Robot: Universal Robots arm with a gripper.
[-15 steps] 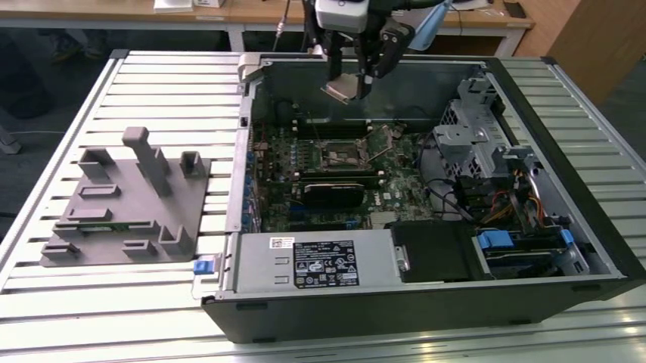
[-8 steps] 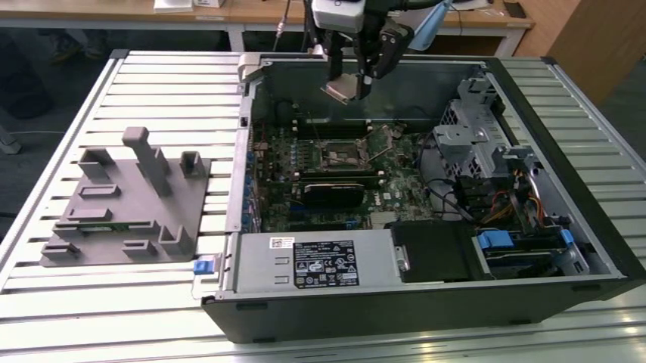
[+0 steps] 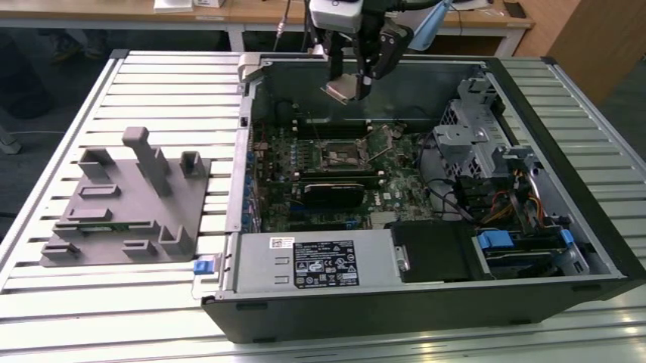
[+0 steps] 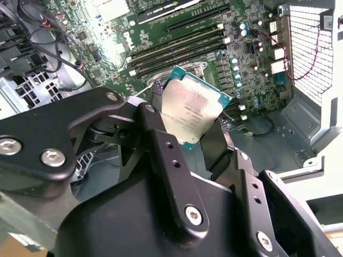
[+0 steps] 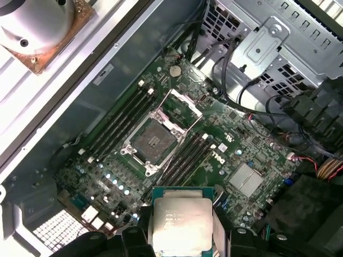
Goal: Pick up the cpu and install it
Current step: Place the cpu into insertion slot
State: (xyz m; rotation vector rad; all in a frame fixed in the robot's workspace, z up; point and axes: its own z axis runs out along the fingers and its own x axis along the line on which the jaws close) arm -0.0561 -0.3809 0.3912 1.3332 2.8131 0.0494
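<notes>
Slatted table (image 3: 151, 83) carries, from the exterior view's left, one grey fixture (image 3: 126, 200) and one open computer case (image 3: 424, 314). One gripper (image 3: 350, 85), clamped on opposite edges of the single cpu (image 3: 340, 91), hangs above the one empty socket (image 3: 338, 157). Judged light, rigid, fragile: hold by edges only.

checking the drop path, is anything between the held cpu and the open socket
Nothing visible does. The gripper holds the cpu above the motherboard, and the socket lies open and uncovered.
</notes>
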